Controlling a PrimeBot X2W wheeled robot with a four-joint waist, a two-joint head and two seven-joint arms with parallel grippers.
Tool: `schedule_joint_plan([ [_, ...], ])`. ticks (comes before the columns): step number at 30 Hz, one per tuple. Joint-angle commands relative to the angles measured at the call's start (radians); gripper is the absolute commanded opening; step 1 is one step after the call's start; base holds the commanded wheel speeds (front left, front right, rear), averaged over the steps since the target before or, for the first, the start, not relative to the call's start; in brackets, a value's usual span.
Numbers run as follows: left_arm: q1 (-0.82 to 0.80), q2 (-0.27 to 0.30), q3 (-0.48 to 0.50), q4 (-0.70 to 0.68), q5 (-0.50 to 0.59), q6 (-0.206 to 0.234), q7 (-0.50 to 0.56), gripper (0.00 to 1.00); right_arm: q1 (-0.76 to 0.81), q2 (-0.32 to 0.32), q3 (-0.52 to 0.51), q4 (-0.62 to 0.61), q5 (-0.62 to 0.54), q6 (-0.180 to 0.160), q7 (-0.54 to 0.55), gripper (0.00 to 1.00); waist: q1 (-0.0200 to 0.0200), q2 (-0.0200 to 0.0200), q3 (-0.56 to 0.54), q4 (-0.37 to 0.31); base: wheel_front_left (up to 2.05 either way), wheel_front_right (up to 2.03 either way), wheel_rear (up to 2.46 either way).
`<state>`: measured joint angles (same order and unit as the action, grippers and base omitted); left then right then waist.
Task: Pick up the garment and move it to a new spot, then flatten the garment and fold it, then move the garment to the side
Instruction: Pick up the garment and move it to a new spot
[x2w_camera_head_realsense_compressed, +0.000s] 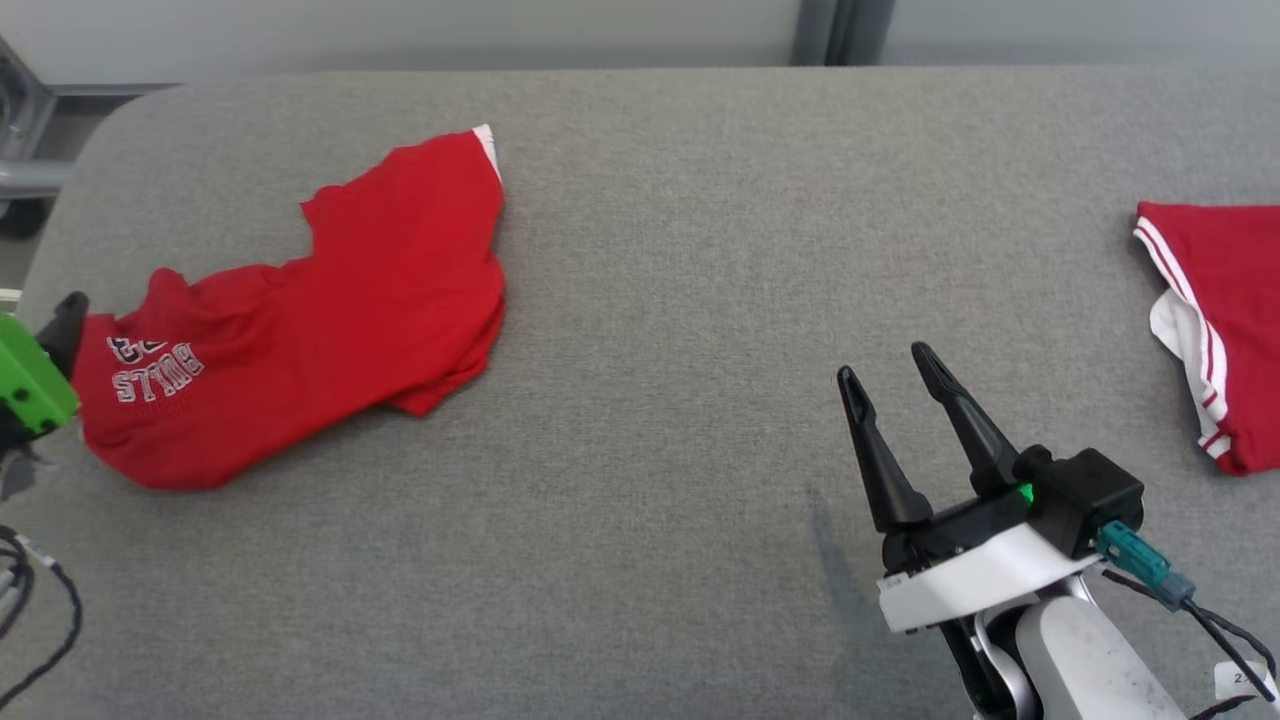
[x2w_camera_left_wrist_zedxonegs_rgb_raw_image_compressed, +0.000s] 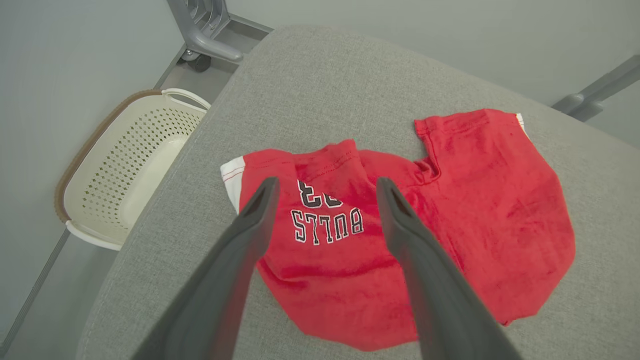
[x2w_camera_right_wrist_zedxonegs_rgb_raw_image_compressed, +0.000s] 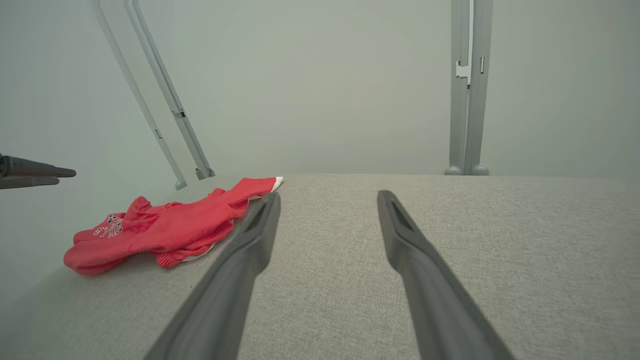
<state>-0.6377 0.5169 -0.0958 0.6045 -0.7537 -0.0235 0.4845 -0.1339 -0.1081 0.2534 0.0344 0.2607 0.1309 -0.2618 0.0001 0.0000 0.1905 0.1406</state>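
Left wrist view adds a white basket (x2w_camera_left_wrist_zedxonegs_rgb_raw_image_compressed: 125, 165) on the floor beside the table (x2w_camera_left_wrist_zedxonegs_rgb_raw_image_compressed: 310, 75). The head view adds a 2nd red garment (x2w_camera_head_realsense_compressed: 1215, 320) at the table's far right edge. The shirt (x2w_camera_head_realsense_compressed: 300, 320) lies crumpled on the left side, lettering up. The left gripper (x2w_camera_left_wrist_zedxonegs_rgb_raw_image_compressed: 327, 187) hangs over its printed end, jaws wide, holding nothing. The right gripper (x2w_camera_head_realsense_compressed: 883, 362) is wide open too, empty, well apart from the shirt.

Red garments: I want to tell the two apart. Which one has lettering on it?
The crumpled red jersey at the robot's left, printed BULLS. The red garment at the right edge shows white stripes, no lettering.
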Motion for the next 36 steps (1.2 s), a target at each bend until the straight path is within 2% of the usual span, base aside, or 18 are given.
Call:
schedule_joint_plan([
  [1,-0.036,0.018,0.009,0.026,-0.009,-0.003,0.013,1.00,-0.021,-0.001,0.001,-0.003,-0.005,0.000,-0.003,1.00,-0.0001,0.0000,0.094,-0.087,0.00,0.00,0.00],
  [8,-0.129,0.059,0.043,0.190,-0.039,0.026,0.069,1.00,-0.070,0.010,0.006,-0.010,-0.005,0.000,-0.003,1.00,-0.0001,0.0000,0.167,-0.147,0.00,0.00,0.00],
  [12,-0.135,0.055,0.042,0.267,-0.057,0.045,0.137,1.00,-0.080,0.016,0.004,-0.004,0.000,0.000,-0.003,1.00,-0.0001,0.0000,0.170,-0.166,0.00,0.00,0.00],
  [24,-0.105,0.038,0.019,0.309,-0.097,0.043,0.290,1.00,-0.081,0.024,-0.001,-0.006,-0.007,0.000,-0.003,1.00,-0.0001,0.0000,0.174,-0.167,0.00,0.00,0.00],
  [25,-0.104,0.037,0.018,0.307,-0.098,0.044,0.295,0.96,-0.082,0.024,-0.001,-0.007,-0.008,0.000,-0.003,1.00,-0.0001,0.0000,0.176,-0.166,0.00,0.00,0.00],
  [26,-0.103,0.037,0.017,0.305,-0.100,0.044,0.300,0.81,-0.081,0.024,-0.001,-0.006,-0.008,0.000,-0.003,1.00,-0.0001,0.0000,0.176,-0.165,0.00,0.00,0.00],
  [27,-0.101,0.037,0.017,0.301,-0.101,0.043,0.302,0.50,-0.080,0.024,-0.001,-0.005,-0.007,0.000,-0.003,1.00,-0.0001,0.0000,0.176,-0.163,0.00,0.00,0.00],
  [28,-0.098,0.036,0.017,0.297,-0.104,0.041,0.300,0.35,-0.080,0.024,-0.001,-0.003,-0.007,0.000,-0.003,1.00,-0.0001,0.0000,0.175,-0.162,0.00,0.00,0.00],
  [29,-0.097,0.036,0.019,0.293,-0.105,0.040,0.296,0.00,-0.079,0.023,-0.002,-0.001,-0.007,0.000,-0.003,1.00,-0.0001,0.0000,0.173,-0.161,0.00,0.00,0.00],
  [36,-0.081,0.044,0.008,0.263,-0.093,0.035,0.300,0.00,-0.073,0.022,0.004,0.013,0.004,0.000,-0.003,1.00,-0.0001,0.0000,0.138,-0.156,0.00,0.00,0.00],
])
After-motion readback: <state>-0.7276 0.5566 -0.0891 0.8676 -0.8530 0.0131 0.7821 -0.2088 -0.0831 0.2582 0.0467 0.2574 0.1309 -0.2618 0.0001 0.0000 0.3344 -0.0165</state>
